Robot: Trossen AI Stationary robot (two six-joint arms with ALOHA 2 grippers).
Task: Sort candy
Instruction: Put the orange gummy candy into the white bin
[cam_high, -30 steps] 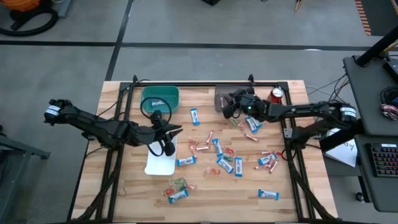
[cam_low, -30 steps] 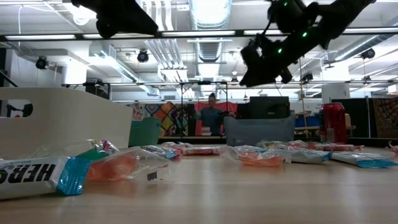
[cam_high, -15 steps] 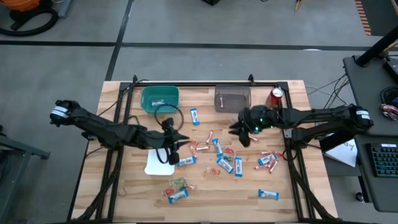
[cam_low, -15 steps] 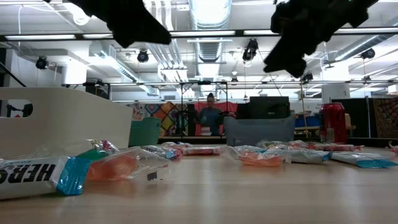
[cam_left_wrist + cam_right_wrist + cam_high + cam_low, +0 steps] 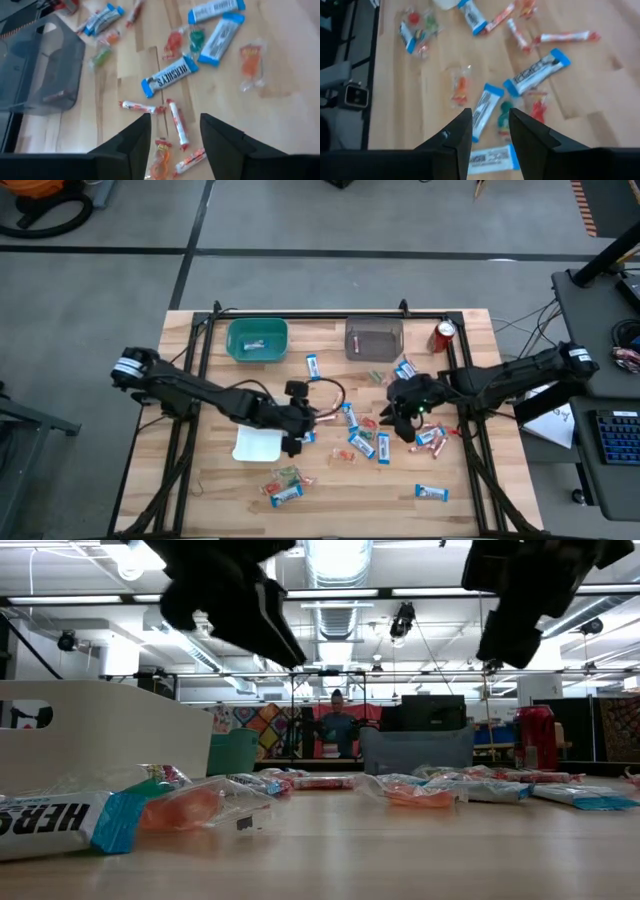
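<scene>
Many wrapped candies lie scattered on the middle of the wooden table (image 5: 200,490): blue-and-white bars (image 5: 362,445), slim pink sticks (image 5: 322,418) and small red, orange and green pieces (image 5: 368,423). My left gripper (image 5: 303,426) is open and empty above the left side of the pile. In the left wrist view its fingers (image 5: 175,137) stand over pink sticks (image 5: 176,124), with a blue-and-white bar (image 5: 170,77) beyond. My right gripper (image 5: 393,416) is open and empty above the right side of the pile. In the right wrist view it (image 5: 490,131) stands over a blue-and-white bar (image 5: 482,111).
A green bin (image 5: 257,340) and a grey bin (image 5: 373,338) stand at the far edge, with a red can (image 5: 444,333) to their right. A white tray (image 5: 258,444) lies left of the pile. More candies (image 5: 283,485) lie toward the near edge.
My left gripper has gone toward the table's right edge, from over the white tray to the left side of the candy pile. My right gripper has gone from over the grey bin toward the near edge, to the right side of the pile. The candies have not moved.
</scene>
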